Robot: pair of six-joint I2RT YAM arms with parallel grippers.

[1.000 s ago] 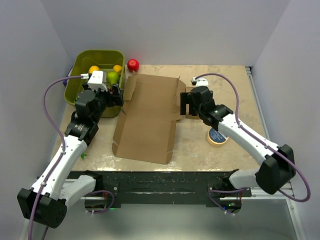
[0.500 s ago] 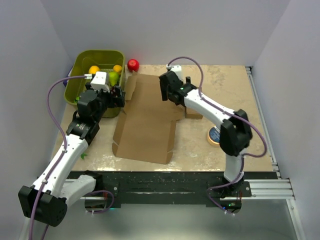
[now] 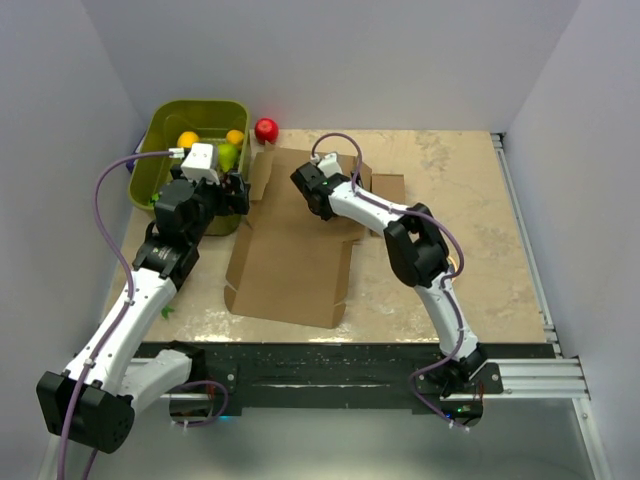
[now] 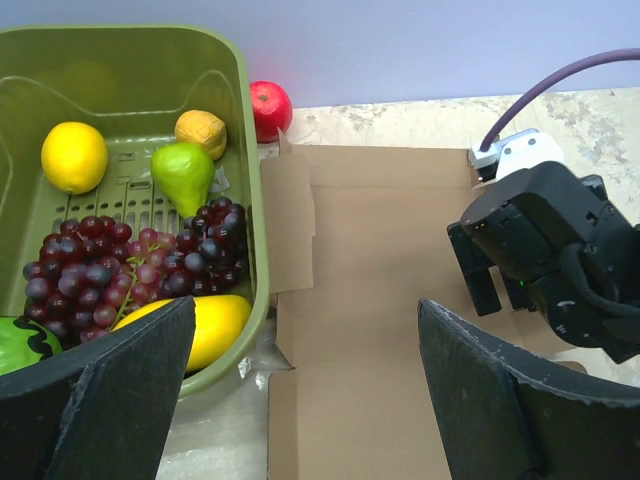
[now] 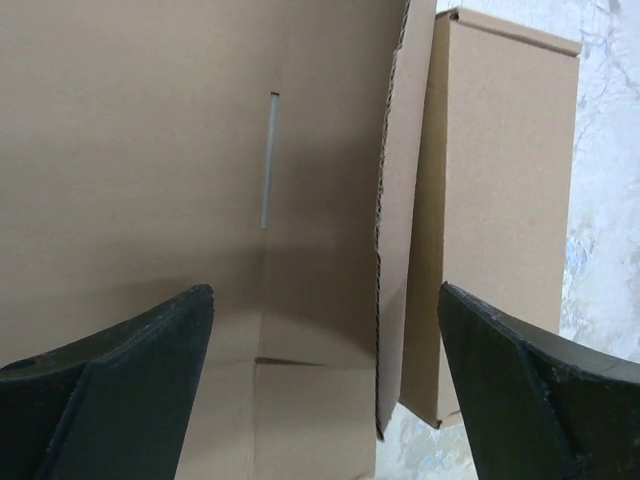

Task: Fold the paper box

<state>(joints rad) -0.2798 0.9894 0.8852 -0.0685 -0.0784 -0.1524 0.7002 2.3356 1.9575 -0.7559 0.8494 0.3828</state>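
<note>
Right wrist view, right fingers spread wide over paper box, holding nothing; left fingers also wide, empty

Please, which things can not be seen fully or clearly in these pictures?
- Top view: the right gripper hides its own fingertips, so contact with the paper box is unclear.
- Top view: the left arm covers the green bin's near half.
- Left wrist view: a green item is cut by the edge and a finger.
- Right wrist view: a finger hides the small box's near corner.
</note>
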